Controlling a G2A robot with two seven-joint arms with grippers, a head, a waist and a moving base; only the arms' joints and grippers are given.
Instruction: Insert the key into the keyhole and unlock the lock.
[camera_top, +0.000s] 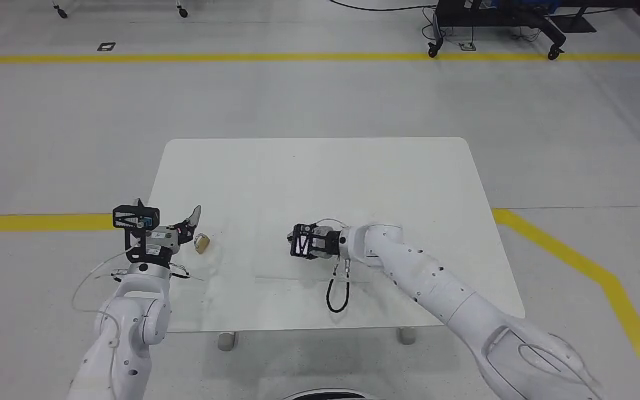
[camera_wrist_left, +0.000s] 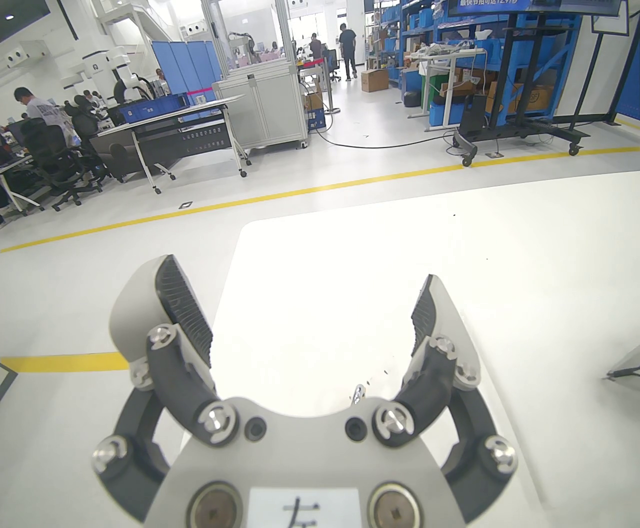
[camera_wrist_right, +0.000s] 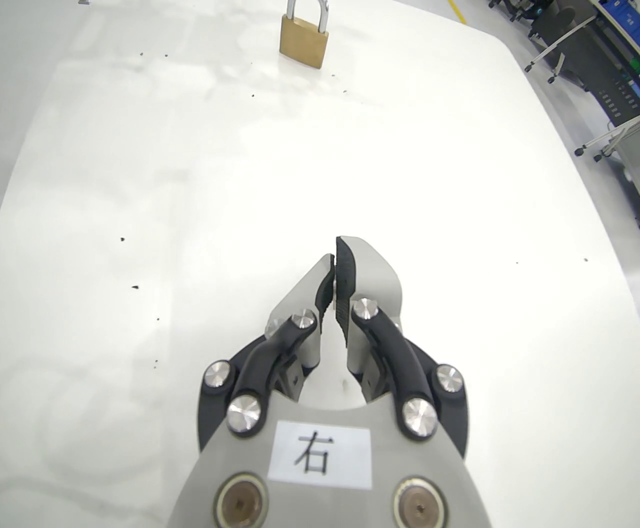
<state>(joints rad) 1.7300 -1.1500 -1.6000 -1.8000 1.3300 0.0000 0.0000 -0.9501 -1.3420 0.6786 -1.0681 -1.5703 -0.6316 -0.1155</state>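
Note:
A brass padlock (camera_top: 202, 243) with a silver shackle lies on the white table (camera_top: 320, 180) near its left edge. In the right wrist view the padlock (camera_wrist_right: 304, 42) lies far ahead, body towards my right gripper. My left gripper (camera_top: 190, 218) hovers just beside the padlock, and its own view shows this left gripper (camera_wrist_left: 300, 280) open with nothing between the ribbed pads. My right gripper (camera_top: 296, 243) sits at mid-table, well right of the padlock. This right gripper (camera_wrist_right: 334, 250) is shut, pads meeting at the tips; I cannot tell if anything is pinched there.
A small silver metal piece (camera_wrist_left: 357, 392) peeks over the left gripper's palm. A black cable loop (camera_top: 338, 290) hangs from the right arm near the table's front. Bare table stretches between the two grippers and behind them.

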